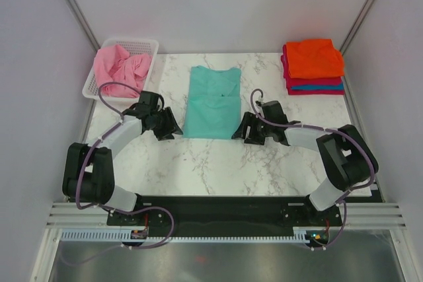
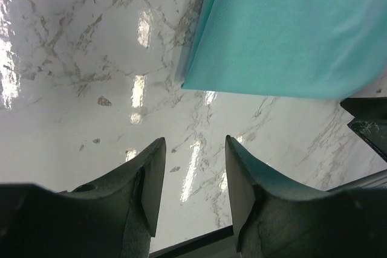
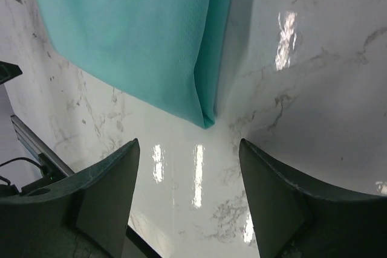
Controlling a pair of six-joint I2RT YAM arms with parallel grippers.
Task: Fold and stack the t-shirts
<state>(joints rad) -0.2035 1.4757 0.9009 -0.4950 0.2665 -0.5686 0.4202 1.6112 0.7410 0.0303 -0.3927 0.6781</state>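
— Where is the left hand [image 1: 168, 127]?
— Low over the marble counter [image 1: 218, 163], its fingers [image 2: 151, 179] apart with nothing between them. The teal t-shirt [image 1: 211, 102] lies just to its right. From the wrist, the shirt's near corner sits a little ahead of the gap between the fingertips, not touching them.
— And the right hand [image 1: 240, 130]?
— It mirrors the other, also spread wide and holding nothing. The teal shirt's other near corner lies just ahead of the gap between its fingers, and a doubled edge of cloth runs away from that corner.
— So the shirt sits between the two hands?
— Yes, flat on the counter as a long rectangle, with the collar at the end farthest from them.
— Where are the others?
— The pink t-shirt [image 1: 121, 67] lies crumpled in the white basket [image 1: 142, 43], beyond the left hand and to its left. Well beyond the right hand and to its right is the stack [image 1: 316, 84], with the orange t-shirt [image 1: 314, 57] on top of crimson and blue layers.
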